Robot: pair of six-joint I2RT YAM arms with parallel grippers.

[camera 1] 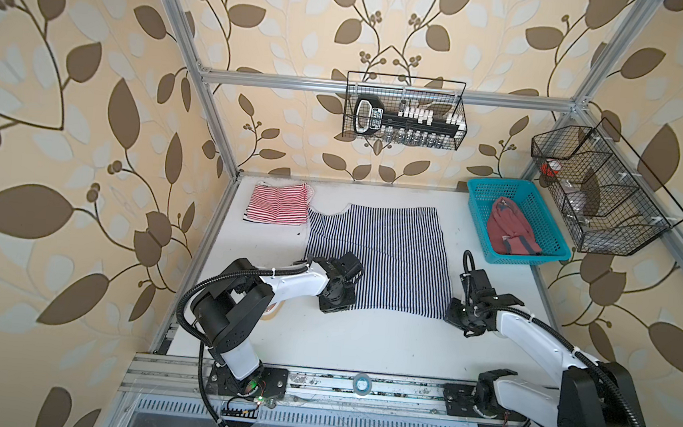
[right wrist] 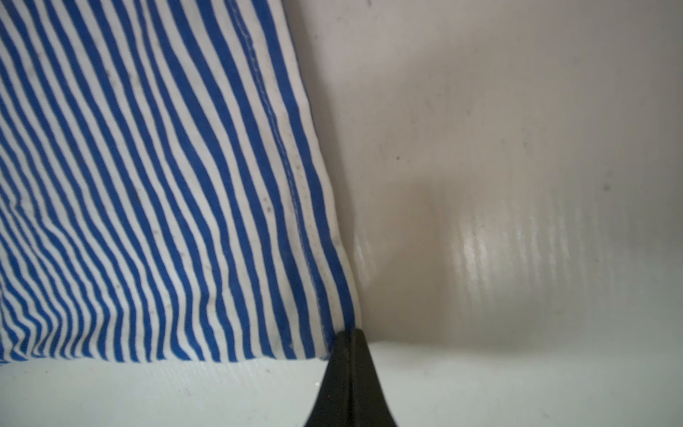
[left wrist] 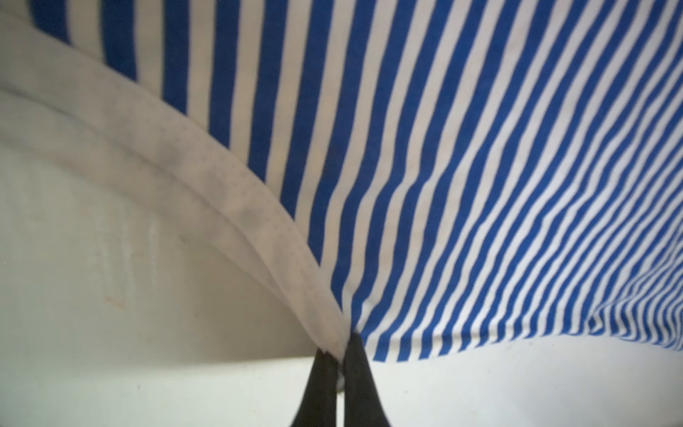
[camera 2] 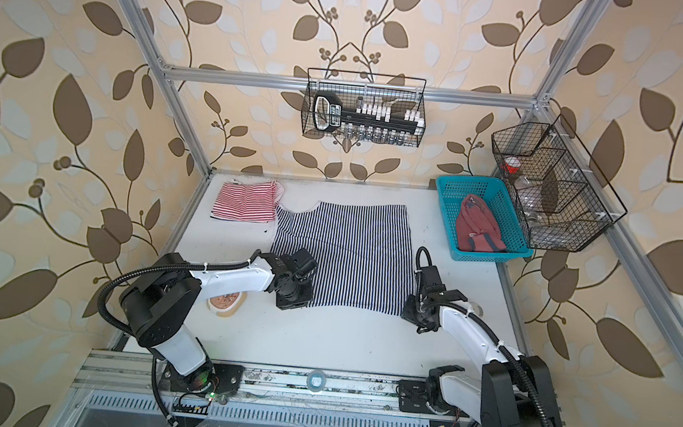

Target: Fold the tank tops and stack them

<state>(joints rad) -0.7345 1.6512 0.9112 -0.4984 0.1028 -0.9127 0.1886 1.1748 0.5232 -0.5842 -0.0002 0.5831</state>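
A navy-white striped tank top (camera 1: 374,254) (camera 2: 341,252) lies spread flat mid-table. My left gripper (camera 1: 335,301) (left wrist: 342,347) is shut on the white trim at its near left corner. My right gripper (camera 1: 455,313) (right wrist: 349,332) is shut on the hem at its near right corner. Both corners sit just off the table in the wrist views. A folded red-white striped tank top (camera 1: 278,203) (camera 2: 244,205) rests at the far left, touching the navy top's far corner. A dusty red tank top (camera 1: 511,232) (camera 2: 478,229) lies bunched in the basket.
The teal basket (camera 1: 530,257) stands at the far right of the table. Black wire baskets hang on the back rail (camera 1: 406,111) and the right frame (camera 1: 600,189). A tape roll (camera 1: 362,383) sits on the front rail, and a round tan object (camera 2: 227,299) lies by the left arm.
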